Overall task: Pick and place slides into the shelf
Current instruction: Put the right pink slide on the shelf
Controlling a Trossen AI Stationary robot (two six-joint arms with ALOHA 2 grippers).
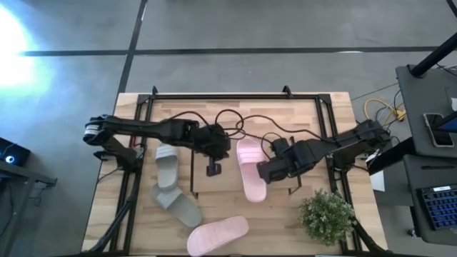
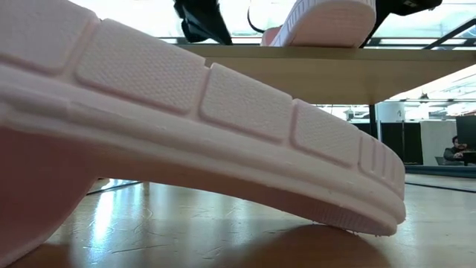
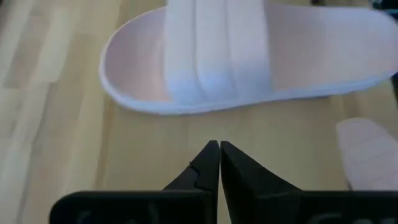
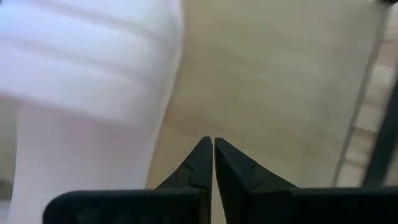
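Note:
One pale pink slide (image 1: 250, 171) lies strap up on the shelf's wooden top (image 1: 275, 207), also seen in the low view (image 2: 320, 22) on the plank (image 2: 297, 71). My left gripper (image 1: 213, 167) is shut and hovers left of this slide (image 3: 249, 56), fingertips (image 3: 219, 149) short of it. My right gripper (image 1: 262, 173) is shut beside the slide's right flank (image 4: 81, 93), with a gap showing. The second pink slide (image 1: 218, 234) lies sole up near the table's near edge (image 2: 186, 112). Two grey-green slides (image 1: 167, 165) (image 1: 178, 205) rest on the table left of the shelf.
A small green bushy plant (image 1: 327, 216) stands at the table's near right. The black tube frame (image 1: 214, 96) runs around the table top, and cables (image 1: 235, 121) loop behind the grippers. A person (image 2: 454, 151) sits far off in the room.

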